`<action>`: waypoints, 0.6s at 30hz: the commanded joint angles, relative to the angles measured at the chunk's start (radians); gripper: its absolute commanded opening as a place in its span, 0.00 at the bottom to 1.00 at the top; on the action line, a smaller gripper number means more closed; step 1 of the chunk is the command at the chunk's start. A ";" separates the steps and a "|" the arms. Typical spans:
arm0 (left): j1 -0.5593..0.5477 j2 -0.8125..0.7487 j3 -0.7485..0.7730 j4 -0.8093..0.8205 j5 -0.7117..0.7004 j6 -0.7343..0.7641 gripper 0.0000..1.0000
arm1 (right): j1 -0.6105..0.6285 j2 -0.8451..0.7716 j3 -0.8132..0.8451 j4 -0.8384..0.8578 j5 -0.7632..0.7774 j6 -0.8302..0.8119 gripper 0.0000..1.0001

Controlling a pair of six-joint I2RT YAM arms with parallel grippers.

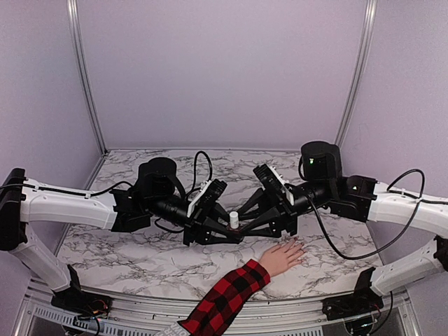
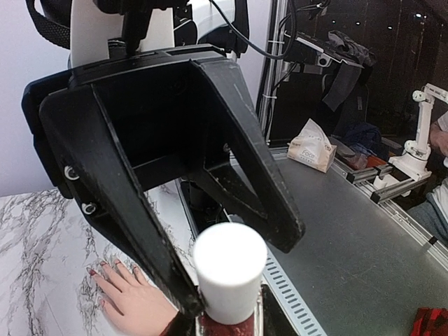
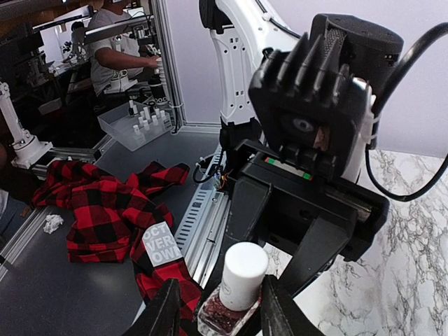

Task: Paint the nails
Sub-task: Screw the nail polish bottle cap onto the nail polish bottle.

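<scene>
Down at the near edge of the marble desk, just right of the middle, a red-and-black plaid sleeve comes in. The pale hand lies flat on the marble, palm down, fingers pointing away toward the far right corner. The nails sit at those fingertips. They're tiny, and the left wrist view hints at a dark tint on one, though it's too small to be sure.

Just beyond the hand, and apart from it, the polish bottle is held upright in the air, well above the desk. The left gripper reaches in from the left and pinches the dark-red glass low down. The right gripper meets it from the right, its fingers set on either side of the white cap. They're still closing, and aren't squeezing it yet.

Past the far edge, the lilac walls close the scene.
</scene>
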 commanded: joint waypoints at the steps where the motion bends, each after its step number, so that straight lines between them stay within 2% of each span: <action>1: -0.008 0.002 0.036 -0.019 0.028 0.022 0.00 | -0.003 0.019 0.051 -0.002 -0.021 0.015 0.38; 9: -0.010 0.007 0.050 -0.062 0.019 0.052 0.00 | -0.003 0.039 0.067 0.000 -0.021 0.040 0.30; 14: -0.012 0.008 0.053 -0.079 0.013 0.065 0.00 | -0.003 0.044 0.072 -0.002 -0.024 0.045 0.28; 18: -0.012 0.006 0.052 -0.086 0.009 0.072 0.00 | -0.003 0.052 0.072 -0.006 -0.032 0.045 0.21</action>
